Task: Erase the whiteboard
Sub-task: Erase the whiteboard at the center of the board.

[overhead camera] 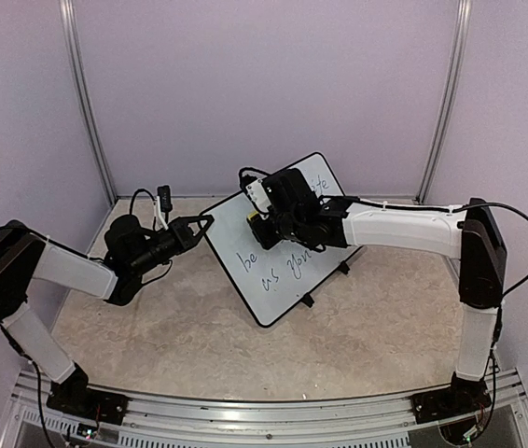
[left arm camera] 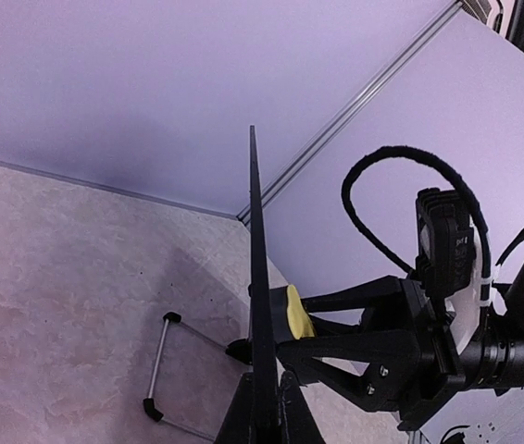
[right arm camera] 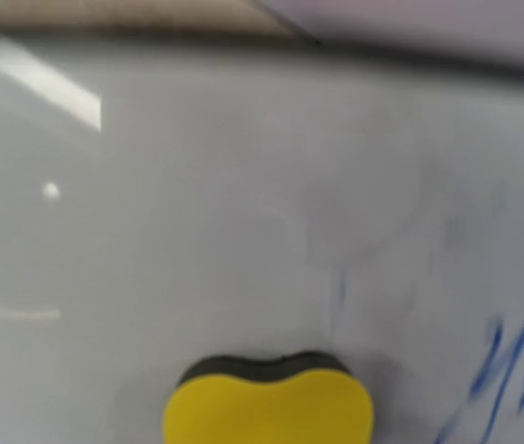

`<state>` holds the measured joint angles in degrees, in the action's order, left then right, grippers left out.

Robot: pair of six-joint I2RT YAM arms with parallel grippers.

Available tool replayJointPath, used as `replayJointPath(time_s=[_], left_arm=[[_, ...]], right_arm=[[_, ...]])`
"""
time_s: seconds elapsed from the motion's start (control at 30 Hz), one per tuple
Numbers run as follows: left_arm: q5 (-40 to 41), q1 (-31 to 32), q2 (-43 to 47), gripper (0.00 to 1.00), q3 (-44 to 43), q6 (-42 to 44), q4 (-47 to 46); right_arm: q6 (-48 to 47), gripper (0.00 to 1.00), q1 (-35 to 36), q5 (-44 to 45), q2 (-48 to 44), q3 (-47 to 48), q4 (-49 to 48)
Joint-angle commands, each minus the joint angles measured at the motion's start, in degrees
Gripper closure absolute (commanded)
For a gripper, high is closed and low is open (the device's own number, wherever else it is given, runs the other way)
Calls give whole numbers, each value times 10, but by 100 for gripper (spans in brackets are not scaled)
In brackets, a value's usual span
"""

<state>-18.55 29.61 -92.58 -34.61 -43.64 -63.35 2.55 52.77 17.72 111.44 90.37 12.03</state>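
**A:** Where is the whiteboard (overhead camera: 275, 291)?

**B:** In the centre of the overhead view, propped at a tilt on its wire stand (left arm camera: 157, 365), with one corner pointing to the lower middle of the frame. Handwriting shows on its lower part and near its top corner. In the right wrist view the blue strokes (right arm camera: 507, 361) sit at the right edge, and the area left of them looks wiped, with only a faint smear.

**A:** And the eraser?

**B:** The yellow sponge (right arm camera: 269, 412) lies against the board at the bottom centre of the right wrist view. The right gripper (overhead camera: 266, 227) is pinching it, just above the board's middle in the overhead view.

**A:** What about the other pincer?

**B:** The left gripper (overhead camera: 201, 224) is pressed together on the board's left corner. In the left wrist view the board's thin black edge runs straight down between its fingers.

**A:** So how do we wipe well?

**B:** My judgement is to hold the sponge face flat and press lightly. A hard push could tip the board back on its stand or twist it out of the left pinch. Sweep toward the right of the right wrist view, over the blue strokes, in overlapping passes. The left grip should hold firm so the board doesn't skid on the table (overhead camera: 152, 322).
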Motion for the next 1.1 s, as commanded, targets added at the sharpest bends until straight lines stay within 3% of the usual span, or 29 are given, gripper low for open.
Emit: replayJointPath(time_s=[0.0,0.17,0.63,1.07], left_arm=[[-57,14,24,100,4,16,-32],[-55,13,25,100,4,17,-31],[-57,13,21,100,2,15,-33],[-58,13,25,100,3,16,-32]], right_arm=[[-19,87,3,-1,50,55,11],[-15,87,0,-11,46,50,20],[28,87,26,7,-38,-138,14],[10,87,-22,-12,-28,-90,-19]])
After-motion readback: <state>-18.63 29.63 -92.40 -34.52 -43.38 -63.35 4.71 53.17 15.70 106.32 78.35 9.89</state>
